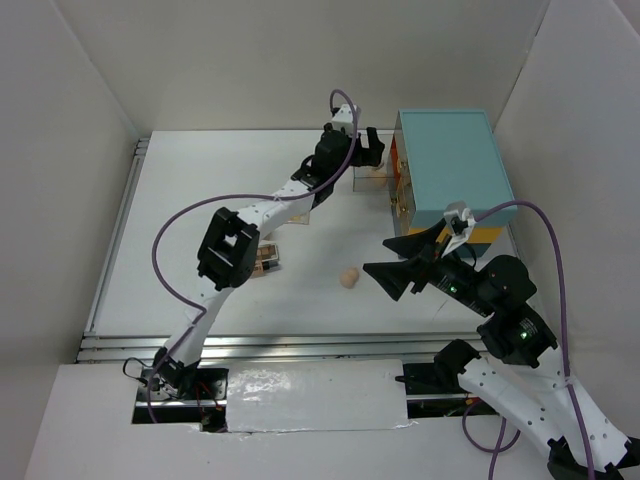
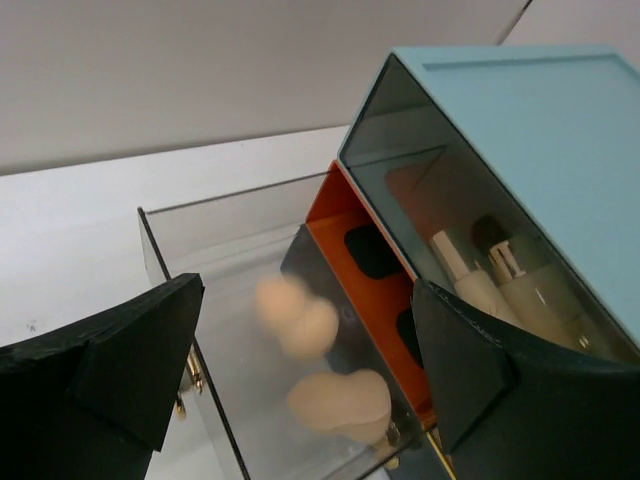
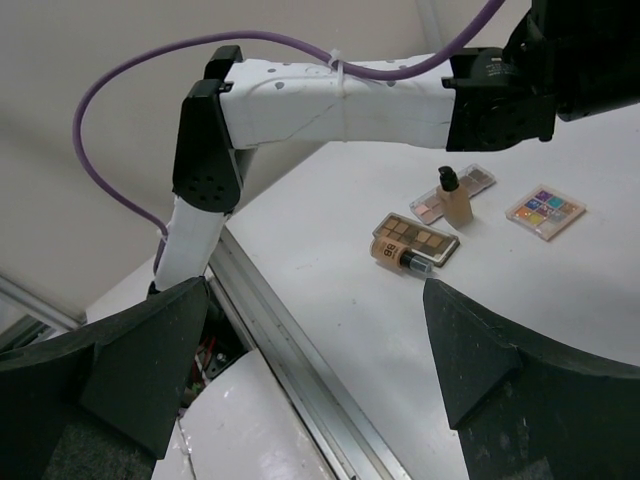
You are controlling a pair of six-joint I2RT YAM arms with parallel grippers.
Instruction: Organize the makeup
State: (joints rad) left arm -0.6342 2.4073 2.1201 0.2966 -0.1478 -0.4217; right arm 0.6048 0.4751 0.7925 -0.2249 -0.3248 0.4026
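My left gripper (image 1: 366, 150) is open and empty above a clear drawer (image 2: 180, 230) pulled out of the teal case (image 1: 450, 165). In the left wrist view my left gripper (image 2: 305, 335) hangs over one peach sponge (image 2: 296, 316) (image 2: 342, 402) lying in that drawer and another falling into it. A third peach sponge (image 1: 348, 277) lies on the table just left of my right gripper (image 1: 378, 255), which is open and empty. The right wrist view shows my right gripper (image 3: 315, 310), eyeshadow palettes (image 3: 418, 236) (image 3: 546, 212), an upright foundation bottle (image 3: 458, 200) and a lying beige tube (image 3: 398, 256).
The teal case (image 2: 530, 120) has a see-through front with bottles (image 2: 480, 285) inside and an orange tray (image 2: 365, 250) below. The left arm's links (image 1: 235, 245) cross over the palettes (image 1: 268, 258). A metal rail (image 1: 250, 345) runs along the near table edge. White walls surround the table.
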